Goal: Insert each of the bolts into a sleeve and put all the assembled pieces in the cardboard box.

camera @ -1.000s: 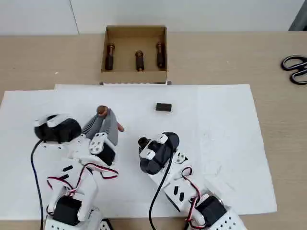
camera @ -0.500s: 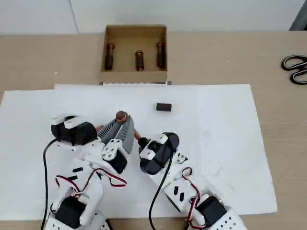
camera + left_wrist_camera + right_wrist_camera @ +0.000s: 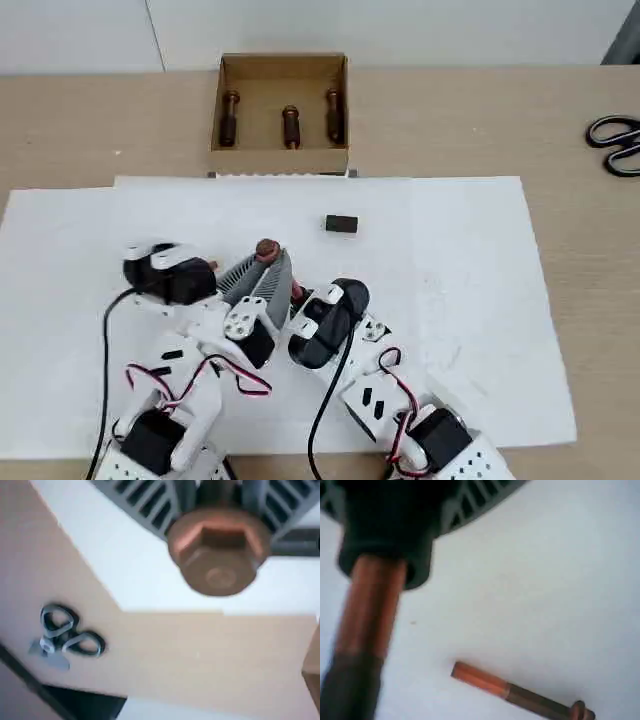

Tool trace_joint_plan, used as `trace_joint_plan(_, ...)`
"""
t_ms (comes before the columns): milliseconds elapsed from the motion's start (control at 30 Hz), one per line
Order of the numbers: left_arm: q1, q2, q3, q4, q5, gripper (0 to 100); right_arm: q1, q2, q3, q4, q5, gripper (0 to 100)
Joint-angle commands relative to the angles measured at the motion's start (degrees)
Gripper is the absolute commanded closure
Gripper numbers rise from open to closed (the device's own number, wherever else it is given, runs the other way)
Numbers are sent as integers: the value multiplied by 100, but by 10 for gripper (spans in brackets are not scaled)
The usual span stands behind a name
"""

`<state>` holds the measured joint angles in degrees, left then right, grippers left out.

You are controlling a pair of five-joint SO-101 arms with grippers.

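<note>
Firmly, a bolt (image 3: 217,555) is clamped between the ribbed grey fingers (image 3: 135,495) of the left gripper (image 3: 264,262), with its hexagonal head standing out past the fingertips. Its shaft is pointed toward the right gripper (image 3: 302,300), by which a black sleeve (image 3: 385,535) is gripped. The copper end of the shaft is seen entering that sleeve, while the darker part of the shaft remains outside it. Both grippers are held close together over the white paper (image 3: 450,260). Near them, a second bolt (image 3: 520,695) is laid flat on the paper. Farther out, a loose sleeve (image 3: 341,223) is set on the paper between the arms and the cardboard box (image 3: 280,160). Three assembled pieces (image 3: 291,125) are lined up side by side inside the box. Scissors (image 3: 615,143) are left at the far edge of the table (image 3: 450,120).
</note>
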<state>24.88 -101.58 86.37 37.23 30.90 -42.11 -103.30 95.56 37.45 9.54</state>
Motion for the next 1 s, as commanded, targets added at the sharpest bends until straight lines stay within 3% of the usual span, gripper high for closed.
trace_joint_plan(0, -9, -44, -4, -141, -9, 994, -40, -57, 18, -180, 62, 995)
trace_joint_plan(300, 44, -44, -22, 510, -9, 994, -40, -66, 44, -690, 70, 995)
trace_joint_plan(567, 782, -44, 22, 1248, -9, 994, -40, -57, 53, -796, 70, 995)
trace_joint_plan(967, 1152, -44, 760, 1301, -756, 992, -40, -57, 53, -796, 79, 995)
